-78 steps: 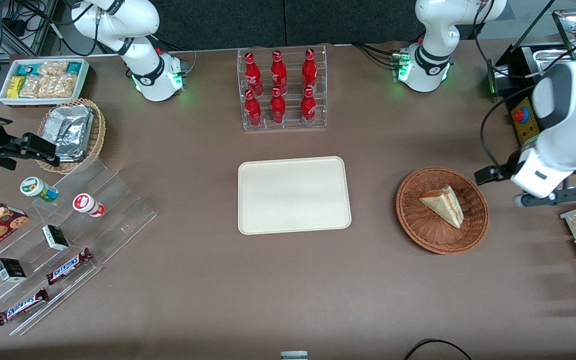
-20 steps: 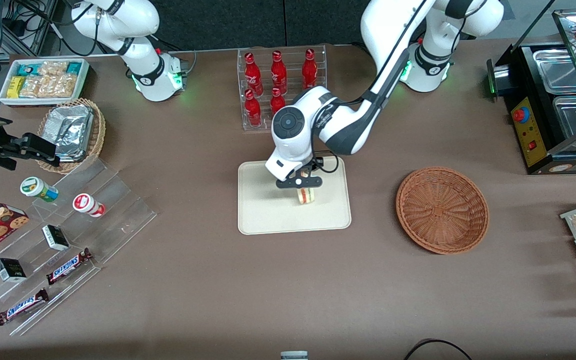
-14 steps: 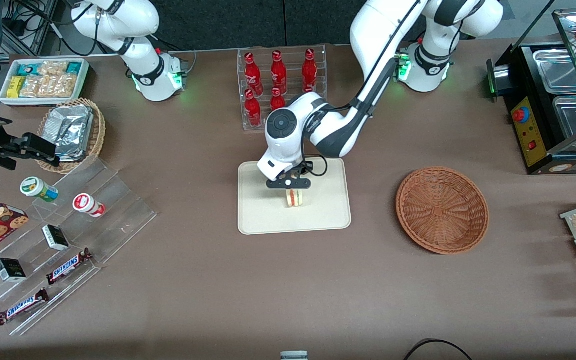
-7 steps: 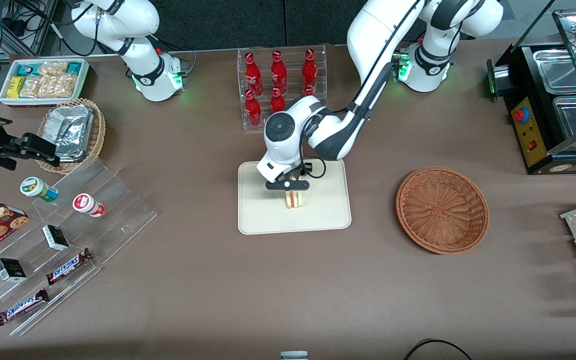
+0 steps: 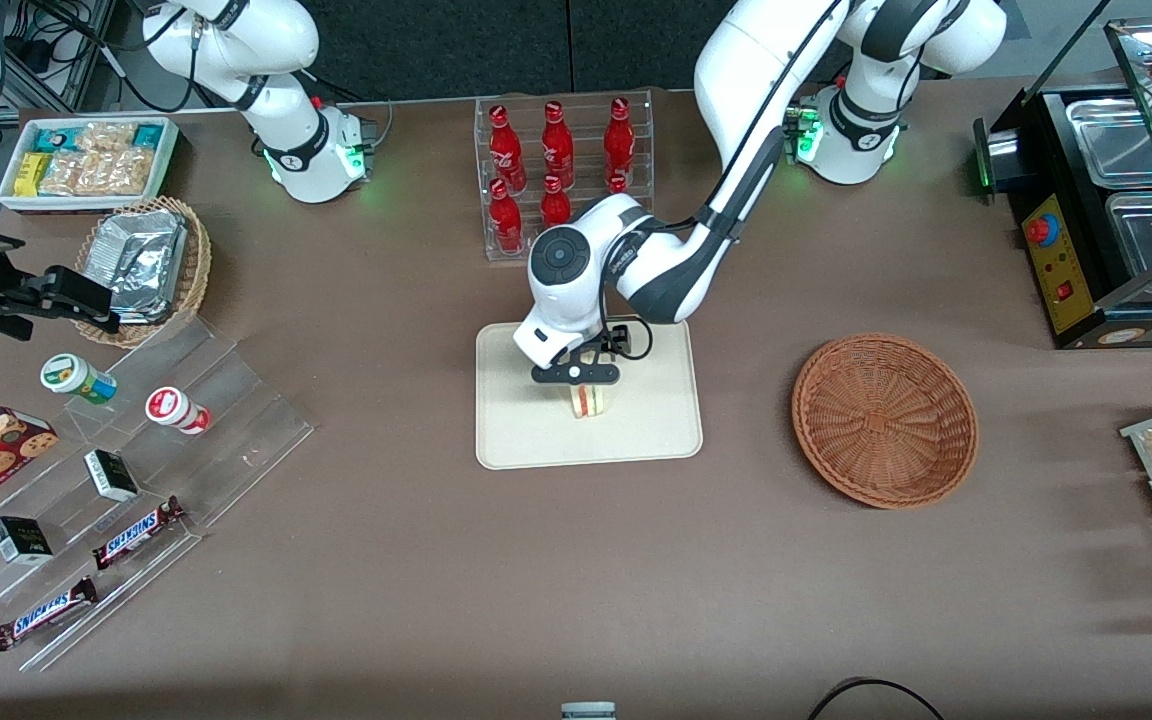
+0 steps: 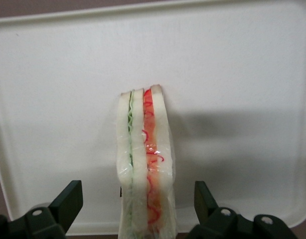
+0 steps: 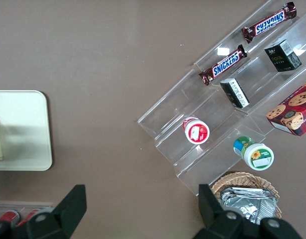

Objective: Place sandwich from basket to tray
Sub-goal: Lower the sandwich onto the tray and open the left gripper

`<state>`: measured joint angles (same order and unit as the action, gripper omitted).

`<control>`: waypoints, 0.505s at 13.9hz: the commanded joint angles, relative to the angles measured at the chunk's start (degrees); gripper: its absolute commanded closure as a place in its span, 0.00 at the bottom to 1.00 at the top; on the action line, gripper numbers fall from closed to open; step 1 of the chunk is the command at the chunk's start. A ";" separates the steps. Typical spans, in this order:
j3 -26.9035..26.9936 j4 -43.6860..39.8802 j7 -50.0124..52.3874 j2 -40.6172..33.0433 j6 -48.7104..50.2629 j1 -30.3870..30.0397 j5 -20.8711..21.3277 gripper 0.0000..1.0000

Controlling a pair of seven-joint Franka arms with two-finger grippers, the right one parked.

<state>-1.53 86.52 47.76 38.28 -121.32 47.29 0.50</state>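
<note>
The sandwich [image 5: 589, 400] stands on its edge on the cream tray [image 5: 536, 440], near the tray's middle. Its red and green filling faces the wrist camera, where the sandwich [image 6: 145, 159] rises from the tray [image 6: 242, 74]. My left gripper [image 5: 576, 374] hangs just above it and is open. In the wrist view the gripper [image 6: 137, 189] straddles the wedge, and each black finger [image 6: 69, 198] stands clear of the bread with a gap. The reddish-brown basket [image 5: 884, 420] sits empty toward the working arm's end of the table.
A clear rack of red bottles [image 5: 561, 175] stands farther from the camera than the tray, close to my forearm. Toward the parked arm's end are an acrylic stepped display with snacks [image 5: 136, 440], a tan basket of foil packets [image 5: 146, 265] and a white bin [image 5: 86, 160].
The sandwich has gone from the basket to the tray. Over the last second the gripper has drifted slightly toward the parked arm's end, and over the last half second it has barely moved.
</note>
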 commanded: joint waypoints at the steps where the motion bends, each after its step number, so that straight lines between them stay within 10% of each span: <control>1: 0.65 -1.17 1.80 -5.65 6.43 0.17 0.03 0.00; 7: 1.62 -0.65 2.43 -20.59 20.58 -7.54 -0.32 0.00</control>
<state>0.47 83.90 50.01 23.48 -104.06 43.09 0.47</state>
